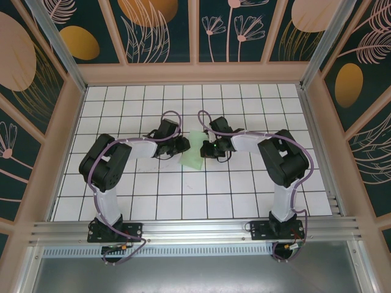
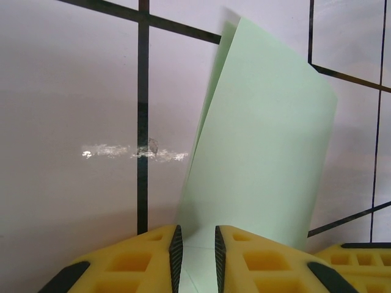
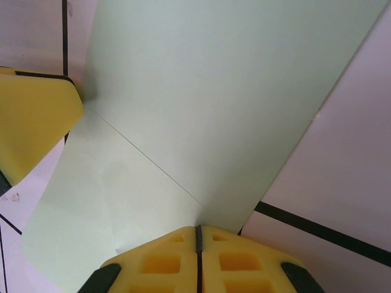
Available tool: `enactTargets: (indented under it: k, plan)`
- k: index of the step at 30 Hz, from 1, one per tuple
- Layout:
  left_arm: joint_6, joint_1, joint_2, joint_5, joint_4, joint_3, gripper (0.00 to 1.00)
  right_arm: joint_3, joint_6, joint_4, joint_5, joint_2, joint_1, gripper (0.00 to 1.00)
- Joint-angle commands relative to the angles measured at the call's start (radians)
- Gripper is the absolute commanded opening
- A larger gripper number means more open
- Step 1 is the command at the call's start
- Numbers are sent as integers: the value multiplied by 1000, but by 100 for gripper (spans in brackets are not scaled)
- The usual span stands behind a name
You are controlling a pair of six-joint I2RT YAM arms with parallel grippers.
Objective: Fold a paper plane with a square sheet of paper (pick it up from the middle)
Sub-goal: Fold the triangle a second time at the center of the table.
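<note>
Your right fingers (image 3: 244,259) pinch the thin pale mint-green square sheet of paper (image 3: 214,91), steadying it for creasing. Your left fingers (image 2: 263,253) straddle its fold, narrowly parted; whether they grip it, I cannot tell.

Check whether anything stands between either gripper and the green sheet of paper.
Nothing visible does. The right gripper is shut on an edge of the sheet of paper, and the left gripper straddles it, jaws slightly apart with the sheet running between them.
</note>
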Motion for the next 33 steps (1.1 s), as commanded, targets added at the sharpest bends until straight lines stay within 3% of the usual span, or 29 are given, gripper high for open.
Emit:
enactTargets:
  k: [1, 8, 14, 22, 33]
  plan:
    - [45, 20, -53, -16, -49, 20, 27, -57, -28, -112, 214, 127, 4, 8]
    - [-9, -39, -68, 142, 64, -9, 23, -61, -25, -111, 213, 123, 4, 8]
    - [-24, -49, -8, 121, 64, -33, 13, -63, -28, -102, 196, 121, 1, 7]
    - [-13, -50, 43, 24, 0, -27, 10, -58, -46, -65, 123, 103, -17, 7]
    - [-33, -54, 64, 7, -39, -60, 5, -71, -4, 80, -155, -118, -69, 6]
